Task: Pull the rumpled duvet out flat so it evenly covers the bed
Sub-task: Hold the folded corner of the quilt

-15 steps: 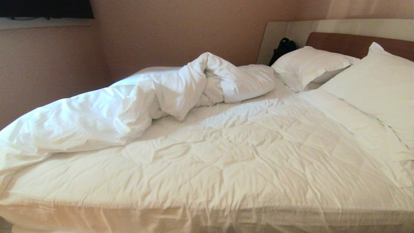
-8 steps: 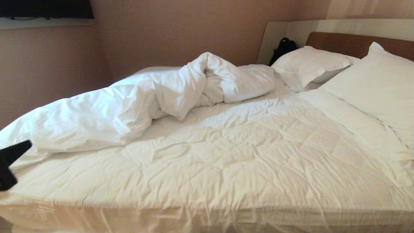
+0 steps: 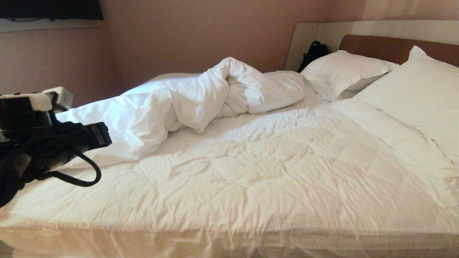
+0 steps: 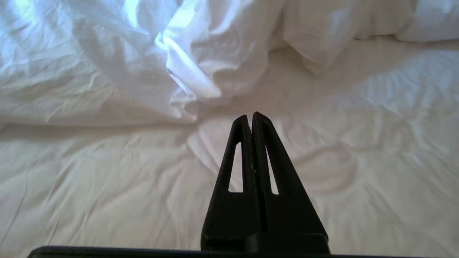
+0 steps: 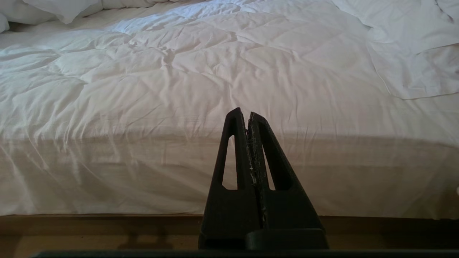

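The duvet (image 3: 200, 96) lies bunched in a long rumpled ridge across the upper left and upper middle of the head view, its highest twisted fold near the top centre. It rests on the bed (image 3: 251, 172), whose creased white sheet fills the middle and lower frame down to the near edge. Two white pillows (image 3: 344, 73) sit at the upper right against the brown headboard (image 3: 387, 48), with a dark bag (image 3: 313, 53) beside them by the wall.

The left pincer (image 4: 250, 116) juts in at the left edge of the head view above the sheet. In its wrist view the fingers are pressed together and empty, the tips aimed at the duvet's nearest fold without touching it.

The right pincer (image 5: 243, 113) is likewise closed on nothing, low in front of the bed's near side, above the wooden base (image 5: 107, 224).
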Robot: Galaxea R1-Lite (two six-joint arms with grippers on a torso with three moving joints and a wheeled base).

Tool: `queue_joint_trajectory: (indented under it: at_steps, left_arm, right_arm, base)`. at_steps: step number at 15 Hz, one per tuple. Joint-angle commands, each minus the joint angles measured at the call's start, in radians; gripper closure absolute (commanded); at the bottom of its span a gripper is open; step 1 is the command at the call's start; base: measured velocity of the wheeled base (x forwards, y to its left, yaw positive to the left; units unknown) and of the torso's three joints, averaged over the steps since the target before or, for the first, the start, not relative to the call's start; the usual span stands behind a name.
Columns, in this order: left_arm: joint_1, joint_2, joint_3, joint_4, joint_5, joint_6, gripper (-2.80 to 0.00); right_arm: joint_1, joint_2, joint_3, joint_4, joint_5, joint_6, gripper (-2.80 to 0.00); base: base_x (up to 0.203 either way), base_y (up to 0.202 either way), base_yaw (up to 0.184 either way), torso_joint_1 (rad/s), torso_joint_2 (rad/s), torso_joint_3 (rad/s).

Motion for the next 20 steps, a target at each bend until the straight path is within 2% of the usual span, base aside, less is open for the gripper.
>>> queue_joint_trajectory:
  at_steps: [1,4,8,12,20]
  left_arm:
    - [0.023,0.185,-0.069,-0.044,0.007,0.01,0.0]
    - [0.052,0.361,-0.193,-0.14,0.031,0.066,0.0]
    - [0.059,0.513,-0.315,-0.218,0.038,0.127,0.0]
    - [0.057,0.611,-0.46,-0.223,0.047,0.157,0.0]
    - [0.025,0.754,-0.603,-0.231,0.07,0.251,0.0]
  right_arm:
    - [0.0,0.001,0.0,0.0,0.0,0.0,0.0]
    - [0.0,0.001,0.0,0.0,0.0,0.0,0.0]
    - [0.0,0.001,0.0,0.0,0.0,0.0,0.0]
    - [0.0,0.001,0.0,0.0,0.0,0.0,0.0]
    - [0.0,0.001,0.0,0.0,0.0,0.0,0.0]
  base:
    - [0.0,0.0,0.0,0.0,0.0,0.0]
    - [0.0,0.0,0.0,0.0,0.0,0.0]
    - [0.0,0.0,0.0,0.0,0.0,0.0]
    - [0.0,0.0,0.0,0.0,0.0,0.0]
    - [0.0,0.0,0.0,0.0,0.0,0.0]
